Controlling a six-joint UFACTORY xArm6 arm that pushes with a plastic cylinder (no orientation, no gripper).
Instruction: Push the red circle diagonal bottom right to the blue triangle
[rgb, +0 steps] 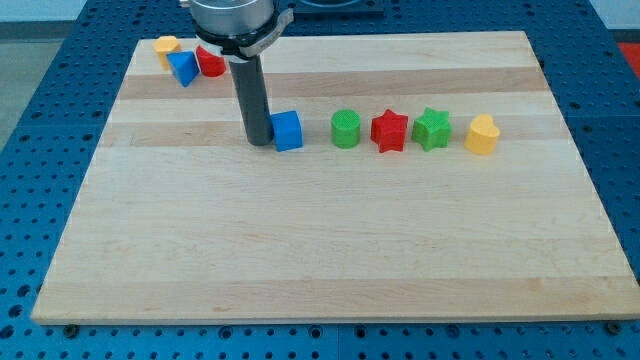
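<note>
Resting on pale wooden board (330, 240): clawless dark rod's tip (259, 142), touching blue plastic cube (288, 131) at nine o'clock; red plastic circle (211, 62) sitting far off, touching blue plastic triangle (183, 68) at three o'clock, awaiting repositioning.

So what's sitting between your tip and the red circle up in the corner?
Nothing: in the camera view, bare board separates my tip from the red circle. The blue cube sits on my tip's other side.

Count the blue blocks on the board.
2. The blue triangle sits at the view's top left, between a yellow block and the red circle. The blue cube is mid-board, right beside my tip. None seems hidden.
</note>
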